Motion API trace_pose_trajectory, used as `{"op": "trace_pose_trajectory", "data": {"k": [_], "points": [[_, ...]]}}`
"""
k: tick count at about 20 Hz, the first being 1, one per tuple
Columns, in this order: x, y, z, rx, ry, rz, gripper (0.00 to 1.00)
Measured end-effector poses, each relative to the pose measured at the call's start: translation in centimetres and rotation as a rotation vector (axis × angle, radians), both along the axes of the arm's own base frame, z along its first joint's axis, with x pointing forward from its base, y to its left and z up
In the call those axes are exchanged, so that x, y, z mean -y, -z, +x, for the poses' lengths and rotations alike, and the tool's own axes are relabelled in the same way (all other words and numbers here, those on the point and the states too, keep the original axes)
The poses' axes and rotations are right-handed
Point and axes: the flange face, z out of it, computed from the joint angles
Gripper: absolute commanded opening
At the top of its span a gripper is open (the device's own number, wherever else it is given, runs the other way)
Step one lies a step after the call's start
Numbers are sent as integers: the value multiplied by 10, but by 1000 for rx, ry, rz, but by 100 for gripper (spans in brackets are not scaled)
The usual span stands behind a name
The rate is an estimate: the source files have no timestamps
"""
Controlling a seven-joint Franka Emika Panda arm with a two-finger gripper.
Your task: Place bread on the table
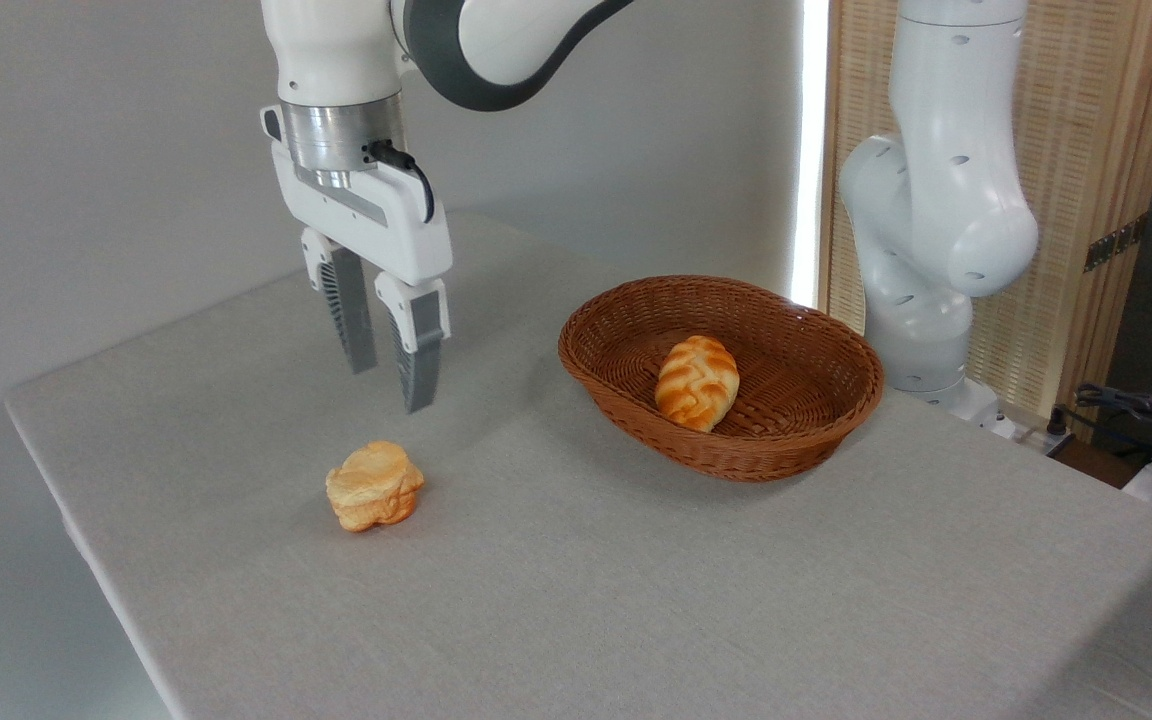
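One bread [374,486] sits on the table [636,600], clear of the basket [721,375]; gripper [388,382] above it, fingers spread, holding nothing. Task looks not done, w/ this bread still out of the basket.

Arm reaches in from top, wrist vertical, gripper [391,388] pointing straight down, jaws parted and empty, hanging in air.

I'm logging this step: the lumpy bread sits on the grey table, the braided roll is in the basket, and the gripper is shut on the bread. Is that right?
Not quite. The camera view shows the gripper open and empty, hanging above the bread with a clear gap. The rest holds: the bread sits on the table, and the braided roll is in the basket.
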Motion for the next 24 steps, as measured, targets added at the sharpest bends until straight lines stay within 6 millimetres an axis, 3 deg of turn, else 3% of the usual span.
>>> {"op": "trace_pose_trajectory", "data": {"k": [6, 24], "points": [[-32, -15, 3, -31, 84, 28, 100], [-72, -36, 16, 6, 2, -5, 100]]}}
